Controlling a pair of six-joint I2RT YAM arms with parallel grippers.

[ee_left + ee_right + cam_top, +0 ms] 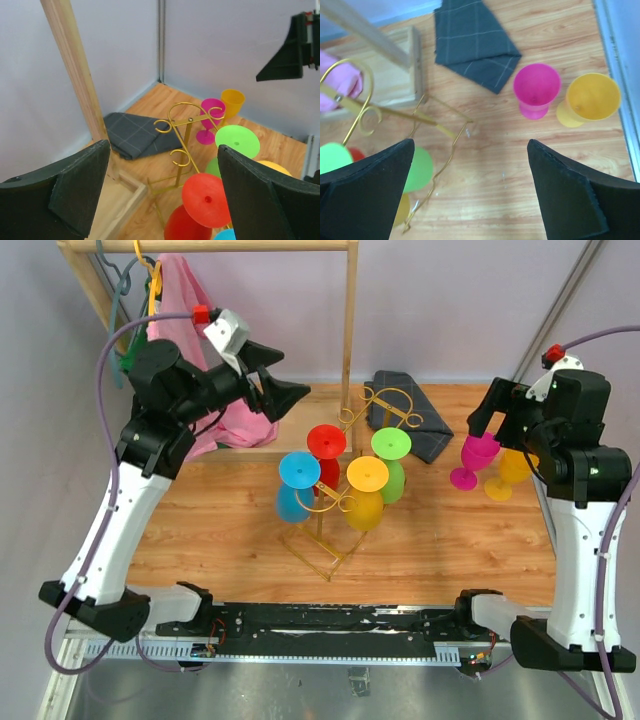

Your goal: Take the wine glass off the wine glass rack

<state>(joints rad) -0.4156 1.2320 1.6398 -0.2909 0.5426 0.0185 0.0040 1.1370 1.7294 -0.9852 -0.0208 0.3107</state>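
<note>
The gold wire wine glass rack (345,502) stands mid-table, with four glasses hanging upside down from its hooks: blue (298,472), red (326,442), green (391,445) and yellow (367,475). My left gripper (285,377) is open and empty, held high to the rack's left. In its wrist view the rack (187,135) and the red glass (207,200) lie below and between the fingers. My right gripper (492,425) is open and empty above a magenta glass (536,89) and an orange-yellow glass (592,97), both standing upright on the table at the right.
A wooden clothes rack (350,330) with a pink garment (200,350) stands at the back left, its post just behind the wire rack. A folded dark grey cloth (410,415) lies behind the rack. Grey walls close the back and the right side.
</note>
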